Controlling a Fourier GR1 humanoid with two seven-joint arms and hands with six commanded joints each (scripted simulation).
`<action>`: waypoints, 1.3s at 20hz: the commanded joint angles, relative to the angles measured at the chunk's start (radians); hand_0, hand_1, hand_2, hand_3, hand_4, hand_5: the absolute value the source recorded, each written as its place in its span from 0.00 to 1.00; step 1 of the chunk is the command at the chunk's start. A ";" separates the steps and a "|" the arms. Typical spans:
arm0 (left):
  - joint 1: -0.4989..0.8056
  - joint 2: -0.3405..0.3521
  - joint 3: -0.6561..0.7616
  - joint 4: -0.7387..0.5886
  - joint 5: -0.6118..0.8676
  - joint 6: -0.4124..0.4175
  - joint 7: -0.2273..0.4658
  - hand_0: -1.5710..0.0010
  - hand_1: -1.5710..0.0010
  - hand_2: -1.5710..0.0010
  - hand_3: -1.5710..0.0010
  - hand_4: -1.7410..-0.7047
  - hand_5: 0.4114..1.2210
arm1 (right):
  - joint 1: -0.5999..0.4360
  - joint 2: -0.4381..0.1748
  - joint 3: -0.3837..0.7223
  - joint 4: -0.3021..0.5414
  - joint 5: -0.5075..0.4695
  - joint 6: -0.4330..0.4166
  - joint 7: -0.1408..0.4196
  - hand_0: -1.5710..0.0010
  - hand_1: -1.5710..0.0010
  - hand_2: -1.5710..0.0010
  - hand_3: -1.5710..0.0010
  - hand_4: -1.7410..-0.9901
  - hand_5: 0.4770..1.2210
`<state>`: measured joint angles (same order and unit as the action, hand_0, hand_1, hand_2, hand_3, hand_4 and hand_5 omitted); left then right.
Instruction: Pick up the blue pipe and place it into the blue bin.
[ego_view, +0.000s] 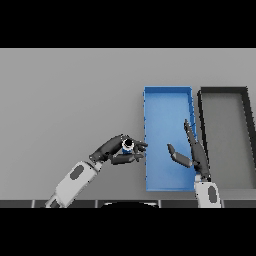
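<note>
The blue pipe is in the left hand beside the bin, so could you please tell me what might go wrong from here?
1. The left hand pinches the blue pipe just outside the blue bin; released now, it would probably land on the table.
2. The open right hand hovers over the bin, so the two hands might collide.
3. Overshooting could drop it in the black bin.

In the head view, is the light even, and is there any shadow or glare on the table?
Head view: light is flat and even, no glare; the table carries no clear shadows; the blue pipe is mostly hidden by the left hand.
</note>
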<state>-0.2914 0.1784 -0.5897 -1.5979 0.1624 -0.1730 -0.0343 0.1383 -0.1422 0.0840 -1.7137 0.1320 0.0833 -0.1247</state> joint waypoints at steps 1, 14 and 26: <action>-0.002 0.000 -0.001 -0.004 -0.005 0.005 0.008 0.00 0.00 0.00 0.08 0.01 1.00 | 0.005 -0.007 -0.004 -0.005 -0.006 0.006 -0.001 1.00 1.00 1.00 1.00 0.73 0.20; 0.001 -0.003 -0.007 0.005 -0.018 0.001 0.003 0.00 0.00 0.00 0.08 0.01 1.00 | -0.141 -0.184 0.043 -0.249 -0.346 0.307 0.202 1.00 1.00 1.00 1.00 0.62 0.06; -0.019 -0.015 0.000 0.035 -0.021 -0.011 -0.010 0.00 0.00 0.00 0.08 0.01 1.00 | -0.467 -0.206 0.225 -0.284 -0.451 0.437 0.430 1.00 1.00 1.00 1.00 0.61 0.07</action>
<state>-0.3112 0.1627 -0.5902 -1.5633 0.1434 -0.1864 -0.0455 -0.3291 -0.3475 0.3098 -1.9978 -0.3193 0.5204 0.3055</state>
